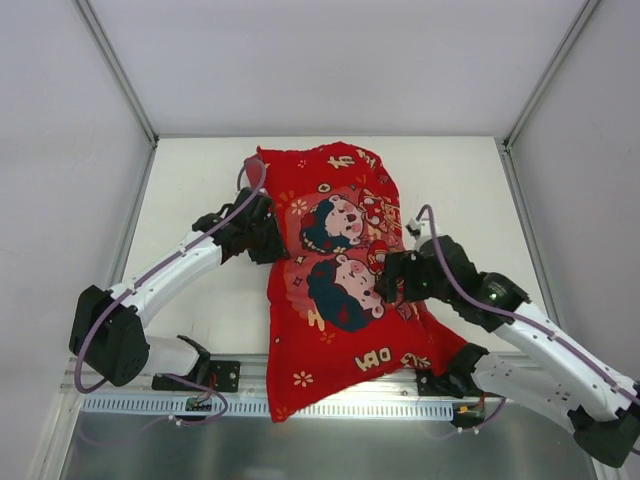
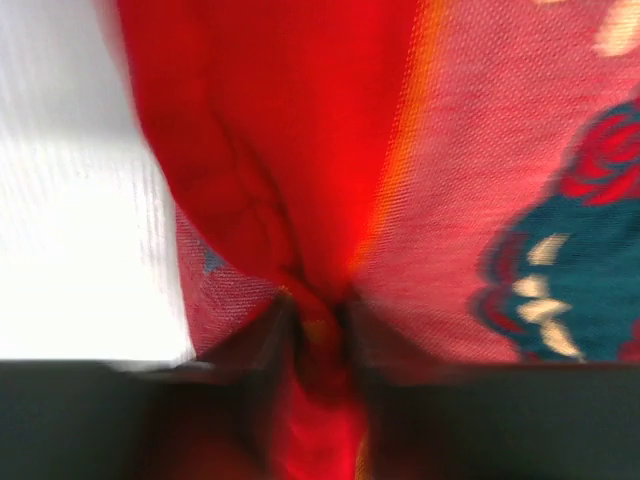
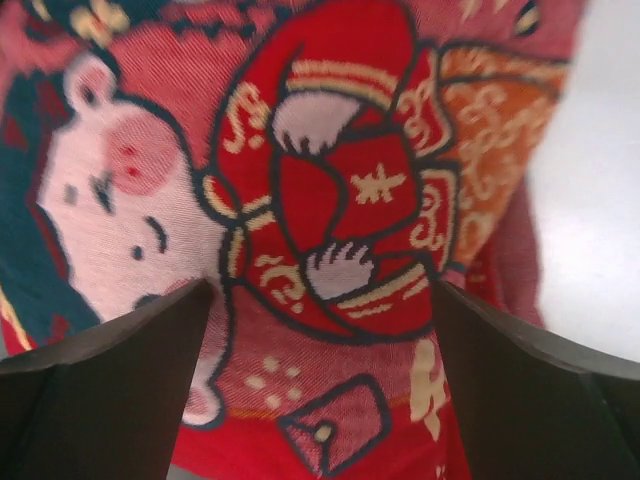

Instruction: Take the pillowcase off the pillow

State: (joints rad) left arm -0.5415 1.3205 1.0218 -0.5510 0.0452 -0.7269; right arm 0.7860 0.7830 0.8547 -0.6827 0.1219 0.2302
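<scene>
Centre blocked: pillowcase (left arm, right arm flanking); far table corners open.

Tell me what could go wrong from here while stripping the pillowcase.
1. The left gripper pinches only a thin fold of the pillowcase; a pull might slip it free.
2. The right gripper is open over the print, so nothing grips the hidden pillow; everything may slide together.

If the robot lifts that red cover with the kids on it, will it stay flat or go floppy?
Probably floppy: the pillowcase bunches into folds where the left gripper pinches it. It looks thin and woven, so it is likely light and not very slippery.
</scene>
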